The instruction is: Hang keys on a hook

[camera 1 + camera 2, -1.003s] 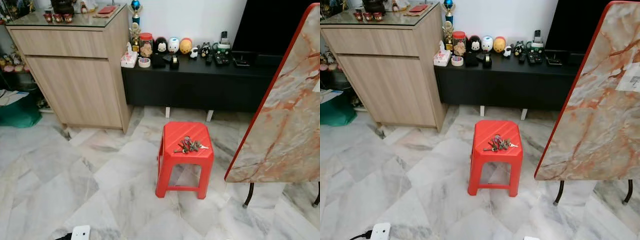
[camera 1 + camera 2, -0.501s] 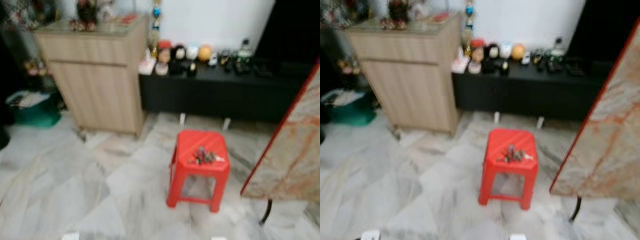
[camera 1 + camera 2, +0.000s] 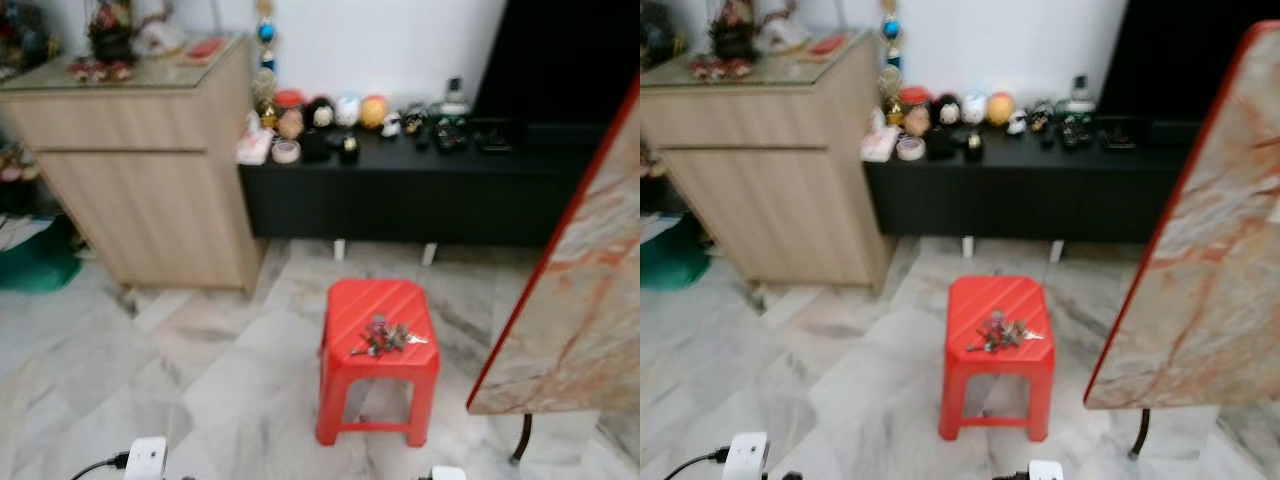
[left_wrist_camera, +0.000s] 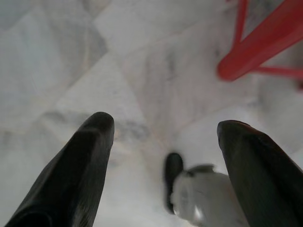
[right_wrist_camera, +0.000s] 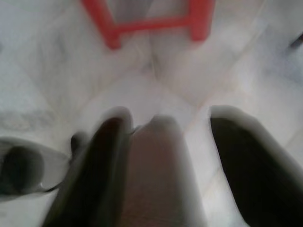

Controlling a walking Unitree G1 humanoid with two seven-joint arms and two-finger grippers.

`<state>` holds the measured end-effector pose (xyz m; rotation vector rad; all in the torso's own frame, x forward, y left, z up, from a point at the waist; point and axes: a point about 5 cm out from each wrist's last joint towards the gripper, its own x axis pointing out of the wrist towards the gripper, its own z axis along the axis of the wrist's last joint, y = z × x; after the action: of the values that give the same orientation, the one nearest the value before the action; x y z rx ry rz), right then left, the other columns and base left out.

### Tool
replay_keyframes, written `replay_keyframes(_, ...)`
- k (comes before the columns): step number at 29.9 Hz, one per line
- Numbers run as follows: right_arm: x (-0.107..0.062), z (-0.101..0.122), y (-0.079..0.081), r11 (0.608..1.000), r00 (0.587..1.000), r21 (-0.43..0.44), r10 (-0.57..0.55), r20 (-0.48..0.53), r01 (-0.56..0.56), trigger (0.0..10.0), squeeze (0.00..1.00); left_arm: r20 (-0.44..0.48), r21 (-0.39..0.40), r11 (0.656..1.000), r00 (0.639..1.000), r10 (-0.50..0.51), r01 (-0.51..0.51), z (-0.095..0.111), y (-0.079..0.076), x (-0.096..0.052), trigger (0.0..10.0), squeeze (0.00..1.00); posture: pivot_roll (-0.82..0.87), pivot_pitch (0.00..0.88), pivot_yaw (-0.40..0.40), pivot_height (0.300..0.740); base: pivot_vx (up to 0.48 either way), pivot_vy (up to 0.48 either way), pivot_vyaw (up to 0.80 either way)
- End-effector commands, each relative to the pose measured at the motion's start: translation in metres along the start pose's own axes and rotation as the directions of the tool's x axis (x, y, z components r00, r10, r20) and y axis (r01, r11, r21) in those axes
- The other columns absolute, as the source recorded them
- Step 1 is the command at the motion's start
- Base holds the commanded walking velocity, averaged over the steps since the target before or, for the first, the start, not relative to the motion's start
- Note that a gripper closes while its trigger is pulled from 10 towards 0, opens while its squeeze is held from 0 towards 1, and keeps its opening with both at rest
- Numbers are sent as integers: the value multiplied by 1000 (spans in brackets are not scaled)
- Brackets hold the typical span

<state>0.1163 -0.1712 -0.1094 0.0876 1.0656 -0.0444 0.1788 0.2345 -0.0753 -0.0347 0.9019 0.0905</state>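
A bunch of keys [image 3: 385, 337] lies on top of a red stool [image 3: 377, 312], toward the stool's near right corner, on a grey-veined marble floor [image 3: 200, 370]. Beyond the stool a low black cabinet [image 3: 400, 190] runs along the white wall, carrying a row of small figurines [image 3: 345, 108], a tape roll [image 3: 286, 151] and remote controls [image 3: 450, 135]. A light wooden cupboard [image 3: 150, 180] stands to the stool's left, touching the end of the black cabinet, with ornaments on its glass top. To the stool's right a tilted table [image 3: 580, 300] with a marble-patterned, red-edged top leans up on dark legs. A white part of the left pincer with a black cord shows well to the stool's near left. The head views are slightly blurred.

The left pincer [image 4: 163, 165] hangs released above the floor, its two black fingers [image 4: 80, 170] spread wide, with a stool leg [image 4: 255, 49] ahead of it and part of the robot's foot below it. The right pincer [image 5: 165, 161], blurred, also hangs above the floor short of the stool's legs [image 5: 151, 21], its fingers [image 5: 246, 165] apart and gripping nothing. Both pincers are well apart from the keys.
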Motion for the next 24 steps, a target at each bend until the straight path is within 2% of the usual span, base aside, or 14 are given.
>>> replay_keyframes(1, 0, -6, 13, 999, 999, 24, 33, -28, -33, 10000, 0, -57, 17, 999, 997, 51, -50, -15, 19, -7, 10000, 0, 34, 0, 22, 727, 330, 0, 800)
replay_keyframes(6, 0, -7, 13, 999, 999, 17, 40, -35, -39, 10000, 0, -61, 15, 999, 997, 48, -47, -16, 19, -7, 10000, 0, 31, 0, 21, 727, 332, 0, 605)
replay_keyframes(10, 0, -8, 13, 998, 999, 60, 31, -34, -29, 10000, 0, -60, 15, 999, 997, 47, -47, -17, 21, -8, 10000, 0, 28, 0, 23, 727, 333, 0, 0)
replay_keyframes(19, 0, -7, 13, 996, 999, 86, 30, -18, -28, 10000, 0, -65, 22, 999, 997, 48, -47, -20, 24, -10, 10000, 0, 20, 0, 27, 727, 334, 0, 0)
replay_keyframes(21, 0, -6, 13, 997, 999, 68, 33, -7, -32, 10000, 0, -56, 18, 999, 997, 48, -47, -19, 24, -10, 10000, 0, 11, 0, 35, 727, 289, 0, 0)
replay_keyframes(24, 0, -3, 12, 995, 1000, 97, 15, 26, -17, 10000, 0, -8, -12, 998, 998, 54, -55, -12, 27, -9, 10000, 0, -9, 0, 43, 727, 0, 0, 0)
